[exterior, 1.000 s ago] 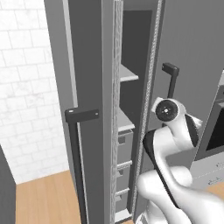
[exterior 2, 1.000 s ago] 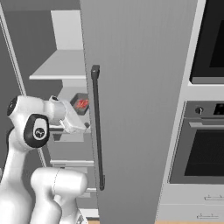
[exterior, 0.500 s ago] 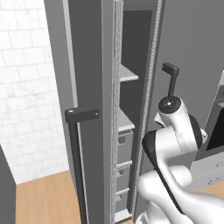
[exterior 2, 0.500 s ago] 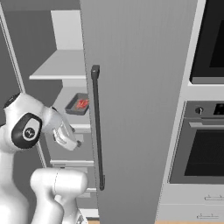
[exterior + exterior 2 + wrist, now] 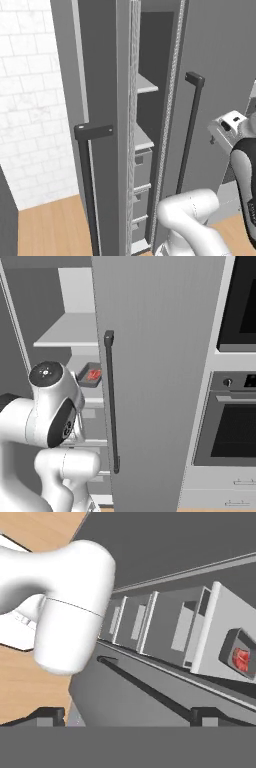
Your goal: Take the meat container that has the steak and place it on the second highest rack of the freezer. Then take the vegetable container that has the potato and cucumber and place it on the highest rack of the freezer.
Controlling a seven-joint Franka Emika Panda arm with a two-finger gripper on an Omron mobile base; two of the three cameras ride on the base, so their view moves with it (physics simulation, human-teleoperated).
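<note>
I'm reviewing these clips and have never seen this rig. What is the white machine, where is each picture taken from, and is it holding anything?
It is a white robot arm on a drivable base, in a rendered kitchen. Two pictures come from cameras on the base, behind the arm to its left and right. The third comes from a camera on its hand, so it looks tilted. The arm faces a tall grey freezer with its door open. On a shelf inside sits a dark container with red steak. An oven stands to the right. The gripper is open and holds nothing.
</note>
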